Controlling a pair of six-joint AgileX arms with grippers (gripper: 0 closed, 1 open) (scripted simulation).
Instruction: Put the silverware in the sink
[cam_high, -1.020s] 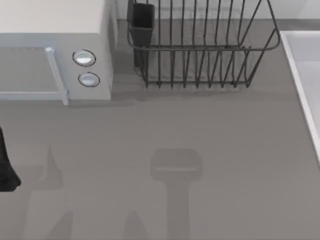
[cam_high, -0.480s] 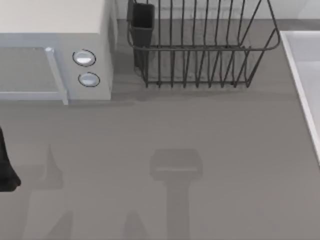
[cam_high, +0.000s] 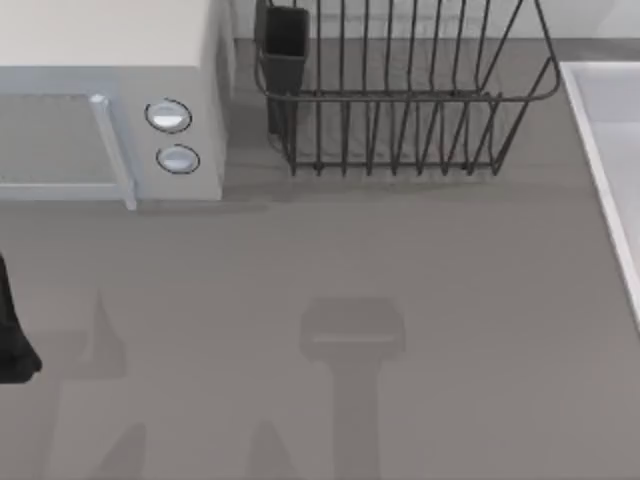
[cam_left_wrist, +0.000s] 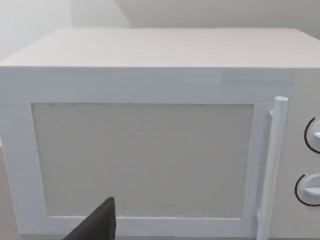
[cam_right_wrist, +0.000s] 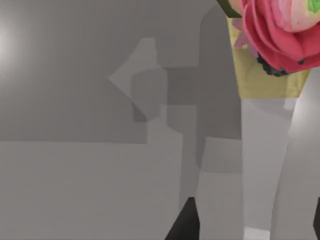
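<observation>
Left end effector (cam_left_wrist: 102, 222) parked at the desk's (cam_high: 420, 250) left edge, facing the microwave (cam_left_wrist: 150, 150); grip cannot be told. Right end effector (cam_right_wrist: 250, 230) released, spread wide beside a rose bouquet (cam_right_wrist: 272, 30), probably ready to grasp. Sink (cam_high: 590, 150) at right edge, beside dish rack (cam_high: 400, 100); silverware's whereabouts cannot be told.

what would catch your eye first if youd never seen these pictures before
Likely the pink flower in a yellow-tan holder, the one splash of colour, seen from the right wrist. In the top view, the white microwave with two round knobs sits at the far left, the dark wire dish rack beside it, and the pale sink at the right edge.
</observation>
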